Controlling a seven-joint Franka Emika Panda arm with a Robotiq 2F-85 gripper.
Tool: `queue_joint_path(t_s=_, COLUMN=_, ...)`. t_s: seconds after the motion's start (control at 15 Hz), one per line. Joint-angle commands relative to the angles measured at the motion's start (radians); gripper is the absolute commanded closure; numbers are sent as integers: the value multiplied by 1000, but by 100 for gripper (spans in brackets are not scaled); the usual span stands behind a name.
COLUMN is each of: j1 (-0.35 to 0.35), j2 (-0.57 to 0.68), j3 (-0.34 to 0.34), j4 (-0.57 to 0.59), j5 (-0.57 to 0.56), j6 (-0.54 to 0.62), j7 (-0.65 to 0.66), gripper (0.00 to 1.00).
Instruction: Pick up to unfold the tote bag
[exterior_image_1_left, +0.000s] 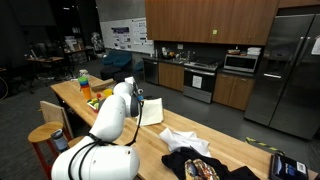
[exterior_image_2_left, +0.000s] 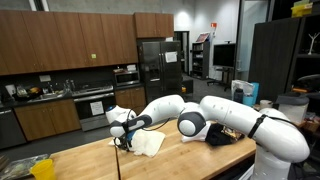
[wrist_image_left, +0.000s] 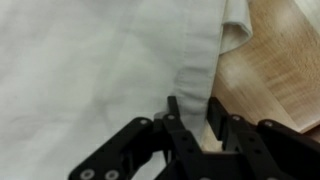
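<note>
Grasping is in hand: the black hand (wrist_image_left: 192, 118) is closing on the right hem of the cream thin-cloth tote bag (wrist_image_left: 90, 70) lying on the wooden bench (wrist_image_left: 275, 70); next it likely needs a lift to unfold.

Set behind the arm (exterior_image_1_left: 112, 118) in an exterior view, looking down the wooden counter (exterior_image_1_left: 150, 142) toward the kitchen cabinets (exterior_image_1_left: 210, 18). Posted beside the wooden counter (exterior_image_2_left: 80, 160) in an exterior view, facing across it — sharing the same arm, counter and cabinets. From the wrist, pressed close, straight down onto the tote bag (wrist_image_left: 90, 70).
</note>
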Motion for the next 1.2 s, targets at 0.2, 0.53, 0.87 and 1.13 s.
queue_joint_path(t_s=0.2, j1=-9, j2=40, j3=0, j4=78, j5=4, j6=-11, j7=-12, gripper=100)
queue_joint_path(t_s=0.53, j1=-21, j2=27, j3=-7, j4=81, j5=1, j6=-7, j7=10, gripper=99)
queue_joint_path(t_s=0.87, j1=6, j2=-48, j3=-118, j4=84, j5=-114, j6=-9, j7=110, gripper=99)
queue_joint_path(t_s=1.13, j1=15, j2=-116, j3=-198, j4=98, j5=-192, j6=-37, j7=251, gripper=99)
